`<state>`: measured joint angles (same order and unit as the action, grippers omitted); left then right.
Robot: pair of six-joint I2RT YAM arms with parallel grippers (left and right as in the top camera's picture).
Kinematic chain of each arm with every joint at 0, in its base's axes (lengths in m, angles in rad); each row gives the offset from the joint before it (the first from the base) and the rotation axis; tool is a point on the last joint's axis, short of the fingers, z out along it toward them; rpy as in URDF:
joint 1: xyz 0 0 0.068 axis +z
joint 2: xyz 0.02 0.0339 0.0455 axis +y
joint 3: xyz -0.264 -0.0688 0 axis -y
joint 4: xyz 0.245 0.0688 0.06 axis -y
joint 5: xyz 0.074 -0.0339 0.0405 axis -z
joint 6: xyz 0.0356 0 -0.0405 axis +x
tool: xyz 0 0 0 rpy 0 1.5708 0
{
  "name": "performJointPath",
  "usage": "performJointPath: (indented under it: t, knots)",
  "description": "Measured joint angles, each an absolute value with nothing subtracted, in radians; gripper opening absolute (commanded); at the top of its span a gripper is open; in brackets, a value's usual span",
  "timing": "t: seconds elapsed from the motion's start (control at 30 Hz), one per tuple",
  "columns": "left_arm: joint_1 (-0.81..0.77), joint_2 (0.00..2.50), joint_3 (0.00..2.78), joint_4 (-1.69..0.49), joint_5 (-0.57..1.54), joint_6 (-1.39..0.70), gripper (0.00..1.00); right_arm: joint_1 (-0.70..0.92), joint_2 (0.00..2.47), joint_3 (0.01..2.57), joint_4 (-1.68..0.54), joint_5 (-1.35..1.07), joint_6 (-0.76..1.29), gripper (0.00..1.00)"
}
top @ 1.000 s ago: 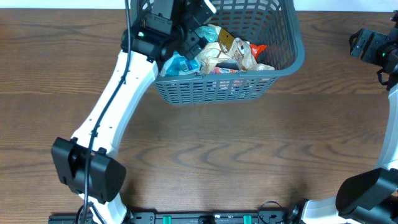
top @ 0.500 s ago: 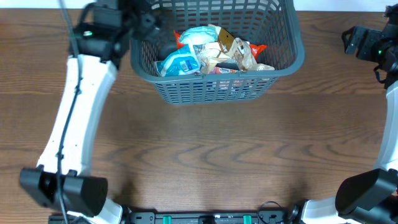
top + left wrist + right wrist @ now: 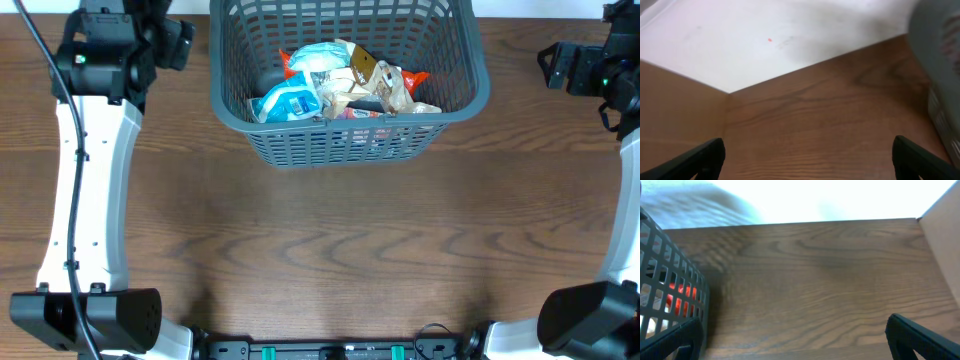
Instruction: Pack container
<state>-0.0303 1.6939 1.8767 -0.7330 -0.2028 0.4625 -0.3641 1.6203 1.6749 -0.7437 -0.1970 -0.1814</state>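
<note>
The dark grey slotted container point(image 3: 470, 60) stands at the back middle of the table, holding several snack packets point(image 3: 340, 82) in blue, white, tan and red. My left gripper point(image 3: 180, 45) is open and empty, just left of the container; its wrist view shows its jaws point(image 3: 807, 160) wide apart over bare wood, with the container's wall point(image 3: 940, 60) at the right. My right gripper point(image 3: 548, 65) is open and empty, to the right of the container; its wrist view shows its jaws point(image 3: 795, 337) apart, with the container's lattice point(image 3: 670, 285) at the left.
The wooden table point(image 3: 330, 230) spreads in front of the container. A white surface lies beyond the table's back edge point(image 3: 790, 35). A tan board point(image 3: 945, 245) stands at the right edge in the right wrist view.
My left gripper has pulled out of the container and swung left to beside it. The packets stay in the container. The right gripper has shifted slightly left.
</note>
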Motion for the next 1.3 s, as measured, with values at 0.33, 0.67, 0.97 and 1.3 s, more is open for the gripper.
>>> performJointPath:
  t: [0.33,0.67,0.97,1.3]
  knots:
    - [0.046,1.605,1.821,-0.688,-0.183,0.275,0.99,-0.364,1.496,1.682,-0.87,-0.138,-0.198,0.99]
    - [0.071,1.277,1.37,-0.437,-0.171,0.128,0.99,-0.364,1.434,1.624,-1.044,-0.023,-0.199,0.99]
    - [0.07,1.017,0.96,-0.342,-0.164,0.032,0.99,-0.318,1.147,1.254,-0.922,0.02,-0.182,0.99]
    - [0.038,0.728,0.683,-0.313,-0.159,0.015,0.99,-0.217,0.769,0.852,-0.823,0.031,-0.139,0.92]
